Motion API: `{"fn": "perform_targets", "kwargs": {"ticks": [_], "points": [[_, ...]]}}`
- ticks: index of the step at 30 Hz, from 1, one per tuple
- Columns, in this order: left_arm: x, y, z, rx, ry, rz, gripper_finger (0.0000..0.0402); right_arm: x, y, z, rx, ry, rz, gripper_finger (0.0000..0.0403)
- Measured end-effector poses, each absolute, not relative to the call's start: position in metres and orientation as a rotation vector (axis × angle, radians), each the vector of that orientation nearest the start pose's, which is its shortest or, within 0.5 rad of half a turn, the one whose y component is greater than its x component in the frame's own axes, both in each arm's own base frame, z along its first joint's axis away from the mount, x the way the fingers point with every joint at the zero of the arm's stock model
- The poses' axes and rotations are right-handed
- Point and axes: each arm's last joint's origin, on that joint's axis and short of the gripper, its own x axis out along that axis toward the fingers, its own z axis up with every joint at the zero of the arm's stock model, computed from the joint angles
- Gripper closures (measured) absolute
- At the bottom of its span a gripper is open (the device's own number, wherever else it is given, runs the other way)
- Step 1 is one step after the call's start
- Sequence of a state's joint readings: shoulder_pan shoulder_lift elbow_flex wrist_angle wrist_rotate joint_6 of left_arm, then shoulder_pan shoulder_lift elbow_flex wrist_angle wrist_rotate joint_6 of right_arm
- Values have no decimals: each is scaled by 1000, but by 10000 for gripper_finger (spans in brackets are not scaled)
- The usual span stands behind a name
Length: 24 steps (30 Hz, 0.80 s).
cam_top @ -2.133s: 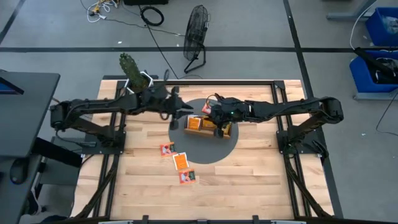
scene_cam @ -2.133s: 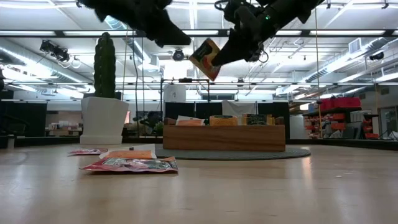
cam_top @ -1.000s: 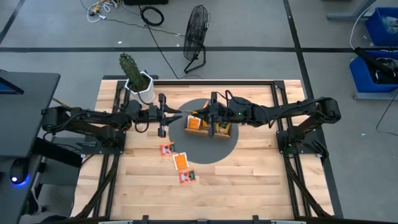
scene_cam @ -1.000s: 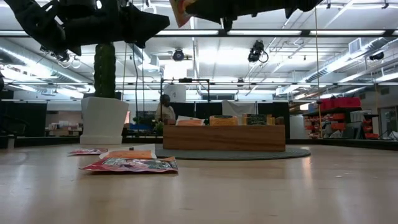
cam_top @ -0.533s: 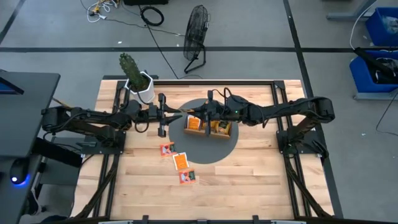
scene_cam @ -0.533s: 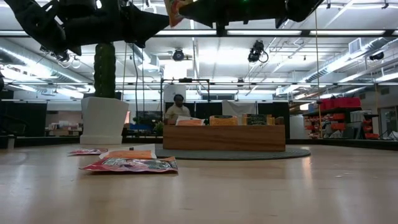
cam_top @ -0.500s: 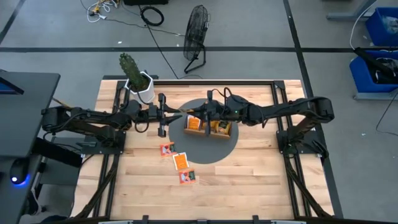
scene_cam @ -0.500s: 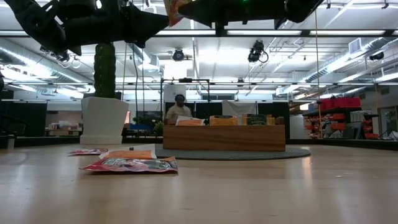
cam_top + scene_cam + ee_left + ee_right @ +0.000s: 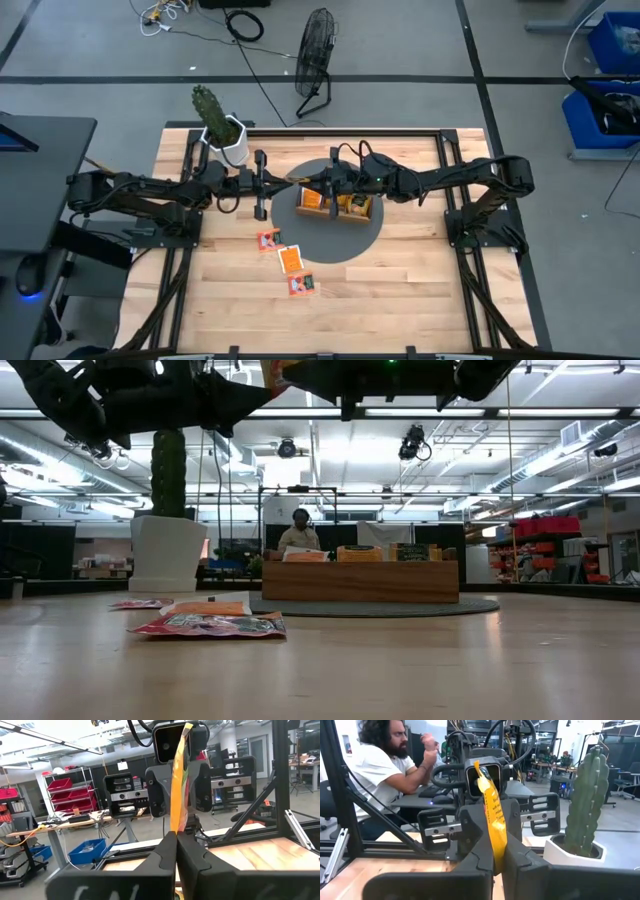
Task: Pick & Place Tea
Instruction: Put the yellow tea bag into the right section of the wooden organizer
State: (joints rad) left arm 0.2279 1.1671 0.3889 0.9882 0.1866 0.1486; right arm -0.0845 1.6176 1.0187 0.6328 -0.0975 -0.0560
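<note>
Above the left end of the wooden compartment tray (image 9: 335,213), the left gripper (image 9: 176,836) and the right gripper (image 9: 494,845) are brought tip to tip in mid-air. Both pairs of fingers are pressed together on one orange-and-yellow tea sachet (image 9: 178,780), which is held upright and edge-on between them. In each wrist view the sachet is seen rising out of that arm's own closed fingers, with the other gripper squarely behind it. This double grip is judged to be a handover, so that the sachet can be re-gripped at a better angle for slotting into a compartment. Release by one side is judged to be the next thing required.

Below the grippers, the tray is set on a grey round mat (image 9: 372,236), and several sachets are already stood in its compartments. Three loose sachets (image 9: 291,260) are left lying flat on the wooden table (image 9: 420,290), near and to the left of the mat, well apart from both grippers. A potted cactus (image 9: 218,122) is kept at the far left corner, clear of the work. A seated person is seen beyond the table in the right wrist view.
</note>
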Motion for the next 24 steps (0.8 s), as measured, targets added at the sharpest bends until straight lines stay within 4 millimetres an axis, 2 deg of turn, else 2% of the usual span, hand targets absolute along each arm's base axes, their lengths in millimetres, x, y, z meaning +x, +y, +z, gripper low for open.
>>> {"fn": "perform_targets", "kwargs": {"ticks": [9, 12, 18, 24], "points": [[223, 46, 236, 211, -194, 37, 399, 363, -28, 280, -60, 2, 13, 394], [223, 45, 233, 205, -167, 34, 400, 361, -28, 278, -52, 48, 0, 381], [224, 47, 226, 175, -87, 53, 400, 349, -29, 273, -4, 232, -80, 312], [224, 47, 224, 157, -62, 56, 401, 339, -29, 278, 4, 286, -86, 240]]}}
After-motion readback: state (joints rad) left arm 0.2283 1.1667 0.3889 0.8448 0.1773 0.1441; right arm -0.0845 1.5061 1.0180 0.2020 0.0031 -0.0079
